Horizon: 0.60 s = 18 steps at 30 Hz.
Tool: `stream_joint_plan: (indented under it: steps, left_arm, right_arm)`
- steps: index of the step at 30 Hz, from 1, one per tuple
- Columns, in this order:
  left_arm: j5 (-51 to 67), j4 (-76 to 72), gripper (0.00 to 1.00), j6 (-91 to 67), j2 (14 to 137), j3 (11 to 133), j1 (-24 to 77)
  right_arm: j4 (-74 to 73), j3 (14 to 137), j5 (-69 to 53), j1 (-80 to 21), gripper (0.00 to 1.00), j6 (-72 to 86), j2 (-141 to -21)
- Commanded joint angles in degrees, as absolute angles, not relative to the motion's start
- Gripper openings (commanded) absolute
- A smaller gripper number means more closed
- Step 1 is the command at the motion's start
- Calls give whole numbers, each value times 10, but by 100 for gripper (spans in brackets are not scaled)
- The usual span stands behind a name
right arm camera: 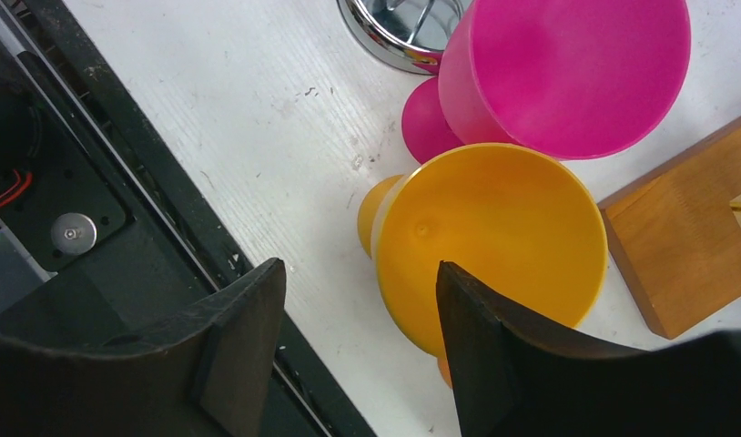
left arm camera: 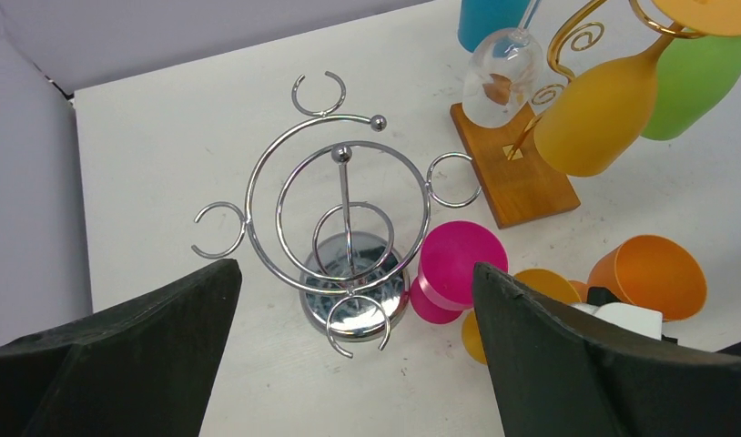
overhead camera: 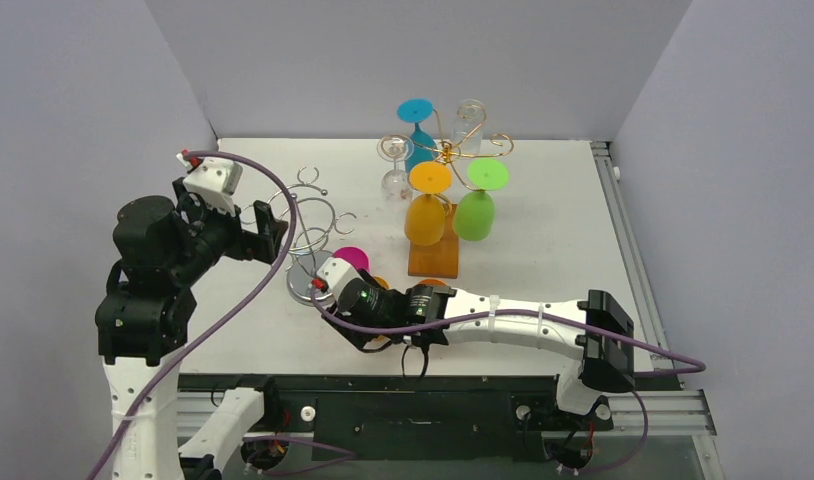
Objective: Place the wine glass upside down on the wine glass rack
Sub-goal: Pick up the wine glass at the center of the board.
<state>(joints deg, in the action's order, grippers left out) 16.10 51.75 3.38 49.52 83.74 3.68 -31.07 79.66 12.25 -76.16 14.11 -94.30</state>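
Note:
The silver wire wine glass rack (left arm camera: 344,196) stands empty on the white table, in front of my left gripper (left arm camera: 355,269), which is open and holds nothing. A yellow wine glass (right arm camera: 494,228) sits beside the rack's base with its open bowl toward the camera. A pink wine glass (right arm camera: 567,73) sits just behind it, against the base. My right gripper (right arm camera: 360,269) hovers over the yellow glass, open, with the bowl's edge and bare table between its fingers. Its right finger (right arm camera: 476,328) overlaps the yellow bowl's near edge. In the top view the right wrist covers these glasses except the pink one (overhead camera: 351,258).
A gold wire rack on a wooden base (overhead camera: 433,255) holds blue (overhead camera: 416,125), clear (overhead camera: 395,170), yellow-orange (overhead camera: 426,210) and green (overhead camera: 475,205) glasses upside down. An orange glass (left arm camera: 649,278) sits by the wooden base. The table's black front rail (right arm camera: 121,228) runs beneath my right gripper.

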Motion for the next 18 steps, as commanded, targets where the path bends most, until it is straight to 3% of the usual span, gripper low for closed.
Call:
stream_joint_plan:
  steps: [1,4,9,18]
  left_arm:
    - [125,557,96,34,488,870,33]
    - [121,563,96,32,485,877,33]
    - [127,572,96,29,489,887,34]
    - [171,590,96,47,494,902,33]
  right_arm:
    - [-285,796,144,-759,55,128,-944]
    - [-282,791,132,-756,44,129,-949]
    - [-292,792,119,-749,2,129,-954]
    - [-342,826,61,-738,0,131,-809]
